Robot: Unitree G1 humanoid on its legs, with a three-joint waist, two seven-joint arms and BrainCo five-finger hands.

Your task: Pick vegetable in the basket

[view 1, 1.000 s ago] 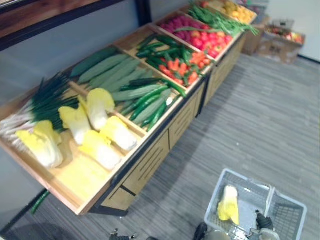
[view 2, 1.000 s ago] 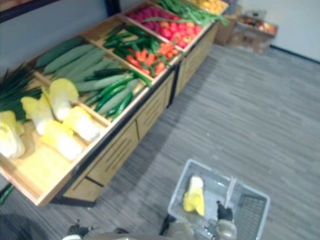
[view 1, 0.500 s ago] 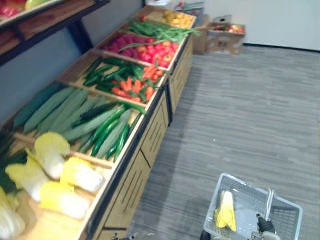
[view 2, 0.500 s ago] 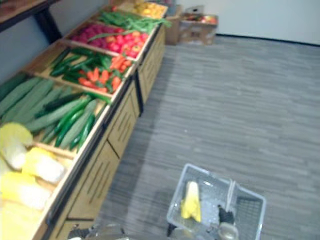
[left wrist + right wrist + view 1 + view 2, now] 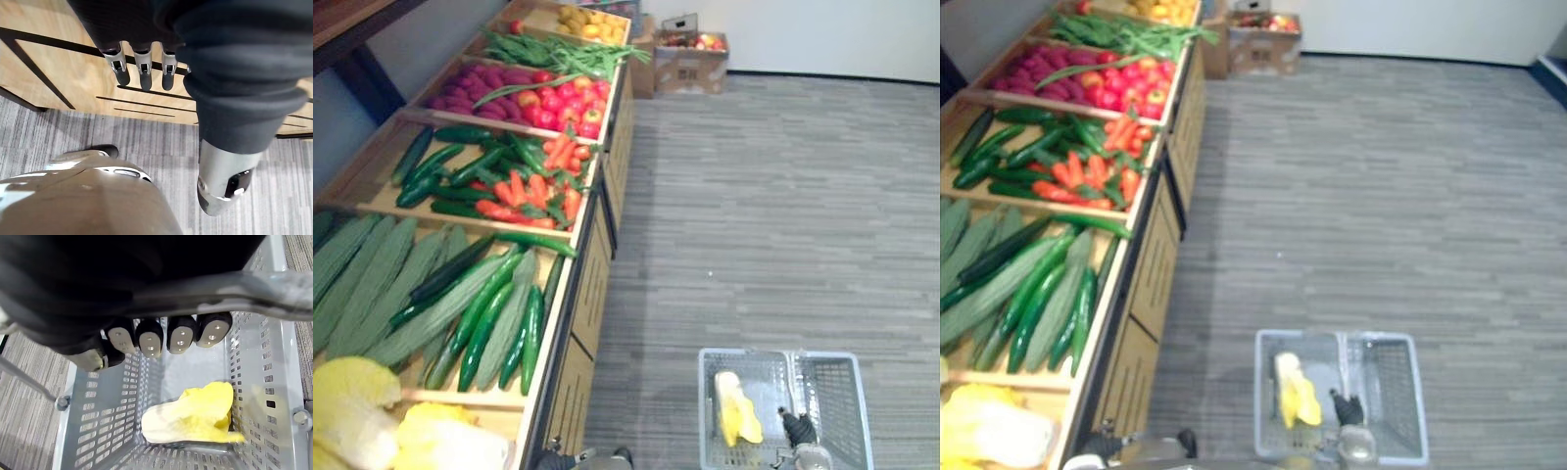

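A long wooden stand point(image 5: 591, 294) runs along the left side of the room, its slanted top split into bins. In the nearest bin lie pale yellow cabbages point(image 5: 352, 421). The next bin holds long pale green gourds point(image 5: 372, 284) with dark green cucumbers point(image 5: 489, 318) beside them. Farther along come carrots point(image 5: 524, 191) mixed with more green vegetables, then red tomatoes point(image 5: 563, 98) next to purple produce point(image 5: 475, 83), with long green stalks point(image 5: 558, 54) laid across them. Yellow fruit point(image 5: 592, 20) fills the last bin.

The left hand point(image 5: 145, 76) hangs beside the stand's wooden front panel. Its fingers are loose and apart, and it holds nothing.

A cardboard box point(image 5: 690, 64) of fruit stands on the floor just past the far end of the stand. Grey striped carpet floor point(image 5: 754, 196) covers the middle and right of the room up to a white wall point(image 5: 803, 34) at the back.

At the lower right, away from the stand, is a grey plastic basket point(image 5: 832, 397). One yellow cabbage point(image 5: 734, 411) lies on the bottom of its left half. The right hand point(image 5: 161, 340) has its fingers curled tight around the basket's handle point(image 5: 230, 286). That cabbage lies below those fingers, inside the basket and not touching them.
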